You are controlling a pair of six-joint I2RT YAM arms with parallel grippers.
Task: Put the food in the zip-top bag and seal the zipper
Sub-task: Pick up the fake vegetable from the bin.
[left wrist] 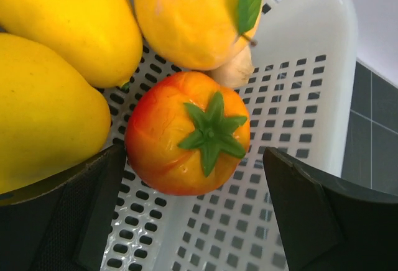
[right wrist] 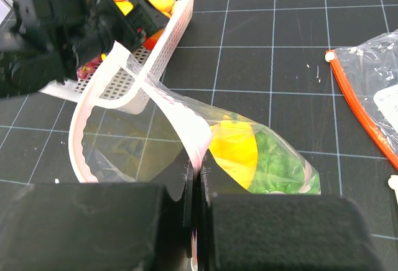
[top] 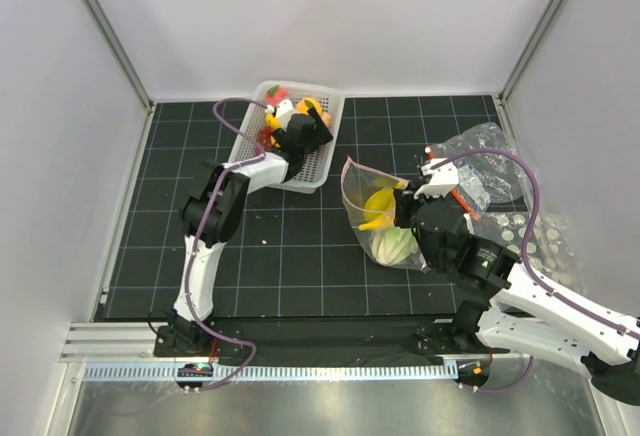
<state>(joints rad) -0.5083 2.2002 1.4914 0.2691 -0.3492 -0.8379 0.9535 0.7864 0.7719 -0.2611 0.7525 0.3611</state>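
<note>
While the left pincer stood wide open on either side of the orange-red round fruit in the white basket, the right pincer was clamped on the mouth edge of the zip-top bag (its mouth gaping), which hung from its grip holding the yellow banana and green cabbage.

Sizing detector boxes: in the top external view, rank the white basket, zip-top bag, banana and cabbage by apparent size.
1. white basket
2. zip-top bag, somewhat smaller
3. banana and cabbage: they look about the same size through the plastic, so not ranked against each other
</note>
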